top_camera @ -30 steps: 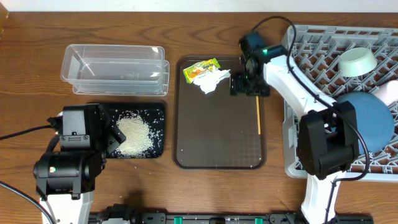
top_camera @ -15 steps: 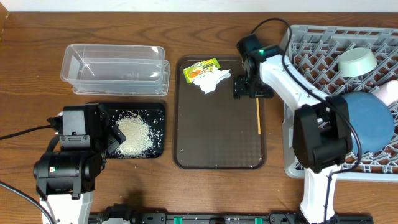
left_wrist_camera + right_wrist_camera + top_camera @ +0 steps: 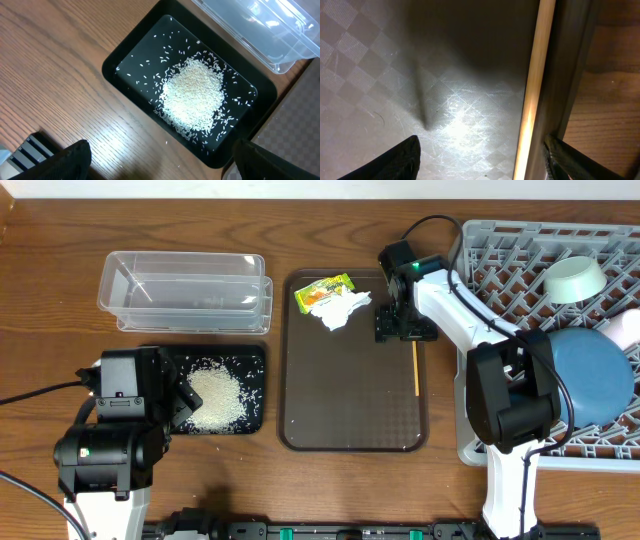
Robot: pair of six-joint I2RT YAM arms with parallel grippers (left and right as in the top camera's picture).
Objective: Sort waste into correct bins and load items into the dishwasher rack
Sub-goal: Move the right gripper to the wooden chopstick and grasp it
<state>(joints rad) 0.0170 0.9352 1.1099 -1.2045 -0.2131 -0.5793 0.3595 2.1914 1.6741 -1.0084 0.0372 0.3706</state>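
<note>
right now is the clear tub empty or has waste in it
Empty. The tub shows only its bare clear bottom; the wrapper and tissue lie on the brown tray.

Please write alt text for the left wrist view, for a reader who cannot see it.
A pile of white rice lies in a black tray on a wooden table, with loose grains scattered around it. A clear plastic tub stands beside the tray at upper right, and the dark fingers of the open left tool show at the bottom corners.
</note>
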